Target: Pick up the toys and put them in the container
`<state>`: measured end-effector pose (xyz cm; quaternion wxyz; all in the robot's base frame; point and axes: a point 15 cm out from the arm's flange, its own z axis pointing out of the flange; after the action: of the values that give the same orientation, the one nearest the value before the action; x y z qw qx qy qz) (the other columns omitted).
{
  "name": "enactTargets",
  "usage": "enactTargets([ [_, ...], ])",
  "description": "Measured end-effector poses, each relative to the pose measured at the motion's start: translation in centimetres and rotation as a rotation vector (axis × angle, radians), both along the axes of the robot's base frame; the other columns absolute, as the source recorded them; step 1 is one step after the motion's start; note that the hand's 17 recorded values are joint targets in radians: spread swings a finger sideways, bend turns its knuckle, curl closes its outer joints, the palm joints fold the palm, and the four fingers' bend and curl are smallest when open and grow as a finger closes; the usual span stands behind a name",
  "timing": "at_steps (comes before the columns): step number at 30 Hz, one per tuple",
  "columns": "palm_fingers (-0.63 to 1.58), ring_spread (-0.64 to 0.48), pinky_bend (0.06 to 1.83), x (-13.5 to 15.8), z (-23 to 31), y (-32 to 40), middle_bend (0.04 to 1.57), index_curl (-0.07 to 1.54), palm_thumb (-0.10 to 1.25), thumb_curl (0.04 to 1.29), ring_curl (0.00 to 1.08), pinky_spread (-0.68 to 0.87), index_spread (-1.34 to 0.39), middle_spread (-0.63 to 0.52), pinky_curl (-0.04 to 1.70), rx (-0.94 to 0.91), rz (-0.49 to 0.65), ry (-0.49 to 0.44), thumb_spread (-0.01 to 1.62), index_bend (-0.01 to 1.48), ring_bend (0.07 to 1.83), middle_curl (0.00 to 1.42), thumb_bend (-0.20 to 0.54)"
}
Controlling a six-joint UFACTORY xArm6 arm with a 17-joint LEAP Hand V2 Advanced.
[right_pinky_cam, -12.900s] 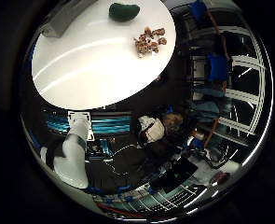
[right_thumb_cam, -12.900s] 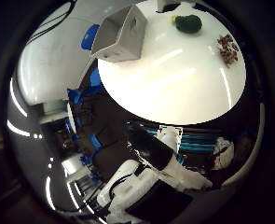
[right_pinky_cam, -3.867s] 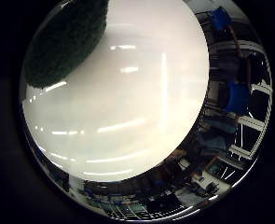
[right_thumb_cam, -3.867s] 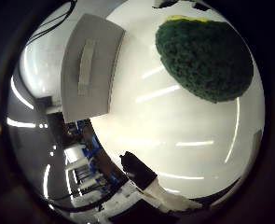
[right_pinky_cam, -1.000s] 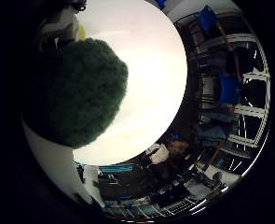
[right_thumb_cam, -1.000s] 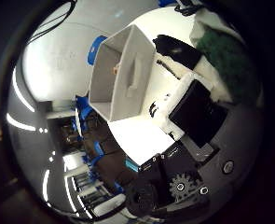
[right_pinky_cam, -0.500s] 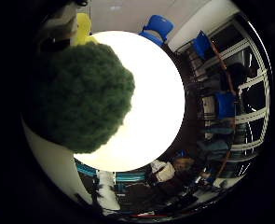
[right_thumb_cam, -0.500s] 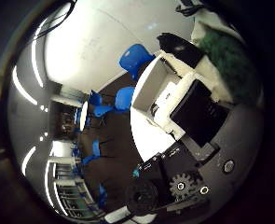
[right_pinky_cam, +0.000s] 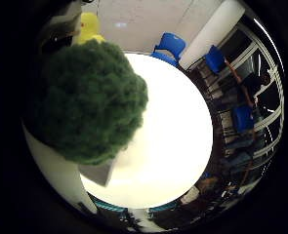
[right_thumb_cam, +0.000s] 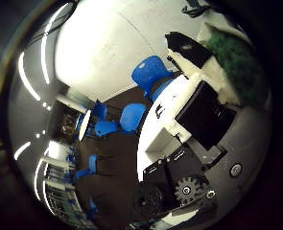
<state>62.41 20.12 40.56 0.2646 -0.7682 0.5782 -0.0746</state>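
A dark green knitted toy (right_pinky_cam: 90,97) with a yellow part (right_pinky_cam: 87,27) fills much of the right little finger side palm view, close to the palm. It hangs above the round white table (right_pinky_cam: 173,136). In the right thumb side palm view my hand (right_thumb_cam: 203,105) has its black and white fingers curled round the green toy (right_thumb_cam: 239,57). A small grey corner (right_pinky_cam: 98,174) shows under the toy; I cannot tell if it is the container.
Blue chairs (right_thumb_cam: 146,72) stand on the dark floor beside the table, and more blue chairs (right_pinky_cam: 170,44) stand past its far edge. A white edge (right_thumb_cam: 158,129) runs beside my hand's body.
The whole picture has swung, so the hand has tilted and moved with the green toy still in it. The grey container has mostly left the thumb side view.
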Motion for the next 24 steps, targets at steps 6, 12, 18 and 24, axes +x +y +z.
enactTargets([
  [6, 1.08, -0.27, 1.15, 1.4, -6.0, 1.3, 1.24, 0.86, 0.99, 0.51, 0.91, -0.19, -0.23, -0.21, 1.22, -0.011, -0.008, 0.069, 1.19, 1.10, 1.29, 0.99, -0.012],
  [12, 1.09, -0.26, 1.06, 1.5, -8.2, 1.3, 1.17, 0.82, 0.92, 0.50, 0.84, -0.24, -0.24, -0.20, 1.11, -0.020, -0.007, 0.106, 1.17, 0.97, 1.26, 0.93, -0.030],
  [18, 0.28, -0.20, 0.86, 0.1, -8.9, -0.1, 0.77, 0.67, 0.80, 0.48, 0.63, -0.24, -0.43, -0.21, 0.91, -0.047, 0.025, 0.165, 1.10, 0.49, 0.93, 0.72, -0.021],
  [24, 0.03, 0.17, 0.81, -2.5, -9.3, -3.1, 0.39, 0.47, 0.72, 0.45, 0.39, 0.39, -0.50, -0.03, 0.77, -0.078, 0.109, 0.259, 1.13, 0.36, 0.56, 0.48, -0.025],
])
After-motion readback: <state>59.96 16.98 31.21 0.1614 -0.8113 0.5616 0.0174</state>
